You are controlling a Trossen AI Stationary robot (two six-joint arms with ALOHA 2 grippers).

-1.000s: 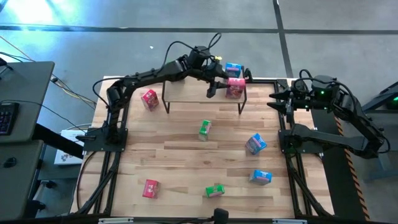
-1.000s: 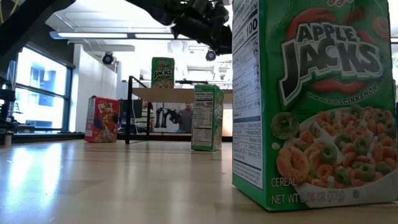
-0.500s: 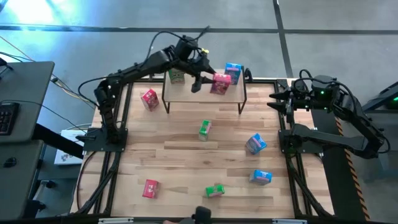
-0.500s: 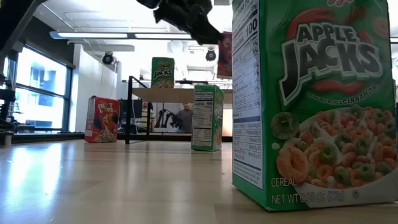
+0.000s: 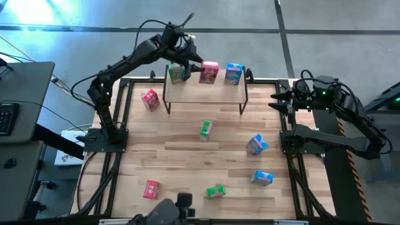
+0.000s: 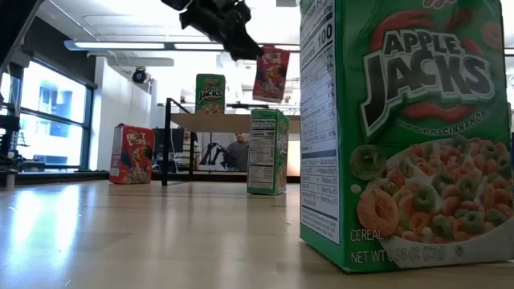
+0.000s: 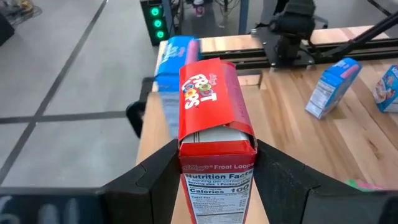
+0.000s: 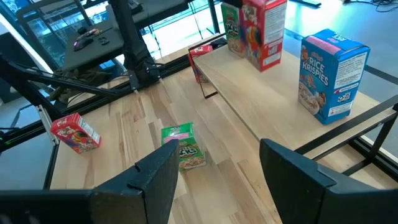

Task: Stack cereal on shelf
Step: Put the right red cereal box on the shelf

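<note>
The shelf (image 5: 206,94) stands at the table's far side, with a green cereal box (image 5: 177,73) upright on its left part and a blue one (image 5: 233,73) on its right. Between them a red cereal box (image 5: 208,72) hangs just above the board, seen clear of it in the low view (image 6: 271,74). My left gripper (image 7: 217,165) is shut on this red box. My right gripper (image 8: 217,174) waits open at the table's right edge, holding nothing. My left gripper pinches the red box between its two fingers, one on each wide face (image 7: 186,155), near the box's top. The narrow nutrition side faces the wrist. The fingers (image 6: 233,44) slant down from the table's left. The box hangs clear of the shelf, slightly tilted.
Loose boxes stand or lie on the table: red (image 5: 150,99) left of the shelf, green (image 5: 205,130) in the middle, two blue (image 5: 257,144) (image 5: 262,178) at right, green (image 5: 215,191) and red (image 5: 151,189) near the front edge. The shelf's middle board is bare.
My left gripper has carried the red box up and toward the table's left, from beside the blue box at the shelf's right part to over its middle near the green box. The box has stayed held and has risen clear of the board.
</note>
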